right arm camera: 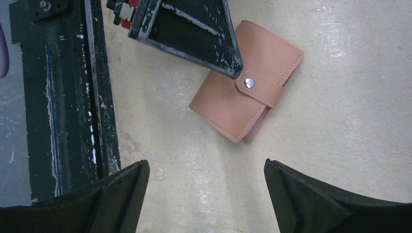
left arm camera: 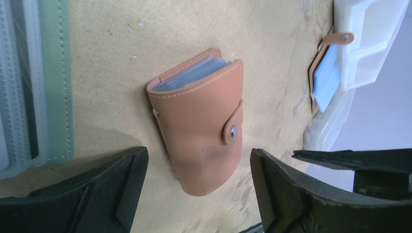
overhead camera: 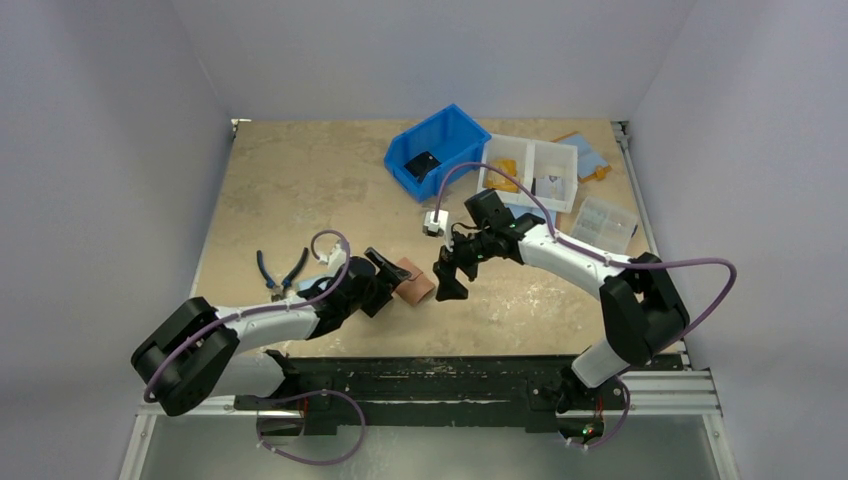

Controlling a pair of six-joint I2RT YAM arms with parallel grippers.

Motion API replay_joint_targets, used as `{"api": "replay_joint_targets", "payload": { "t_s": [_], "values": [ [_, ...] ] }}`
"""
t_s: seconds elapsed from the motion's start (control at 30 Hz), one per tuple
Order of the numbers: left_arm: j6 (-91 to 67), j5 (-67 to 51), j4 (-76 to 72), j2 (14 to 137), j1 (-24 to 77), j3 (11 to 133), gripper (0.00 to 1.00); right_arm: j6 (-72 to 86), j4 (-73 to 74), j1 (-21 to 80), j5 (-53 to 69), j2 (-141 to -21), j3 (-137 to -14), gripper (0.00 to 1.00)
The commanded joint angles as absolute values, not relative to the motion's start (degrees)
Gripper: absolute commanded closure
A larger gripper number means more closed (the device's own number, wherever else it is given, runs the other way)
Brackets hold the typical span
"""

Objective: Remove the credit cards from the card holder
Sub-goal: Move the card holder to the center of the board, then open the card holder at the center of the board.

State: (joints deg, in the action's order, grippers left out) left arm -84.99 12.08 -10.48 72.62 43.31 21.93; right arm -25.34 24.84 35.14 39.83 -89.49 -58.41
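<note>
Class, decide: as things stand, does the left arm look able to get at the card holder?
Probably yes. The card holder lies snapped shut on the table, directly between the open fingers of the left end effector, with nothing else in the way. The right end effector hovers open nearby, apart from it.

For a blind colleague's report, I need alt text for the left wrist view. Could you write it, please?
A small salmon-brown leather card holder lies closed, its snap tab fastened, on the beige table. The left gripper is open, with one dark finger on each side of the holder's near end.
</note>
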Motion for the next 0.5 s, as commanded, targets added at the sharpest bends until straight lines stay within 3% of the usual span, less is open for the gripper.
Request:
{"api": "replay_joint_targets", "payload": {
  "t_s": [0.0, 0.27, 0.47],
  "values": [
    [-89.90, 18.39, -10.88, 74.61, 43.43, 20.40, 0.23, -25.05, 22.48, 33.50, 41.40, -87.26, -57.54, 0.01],
    [-91.25, 19.31, -12.49, 80.09, 43.28, 20.94, 0.45, -30.35, 23.80, 33.22, 38.60, -85.95, -56.50, 0.01],
    [-86.44, 17.50, -16.15, 83.97, 42.73, 20.54, 0.82, -34.20, 23.33, 33.26, 39.15, -83.79, -54.84, 0.02]
  ]
}}
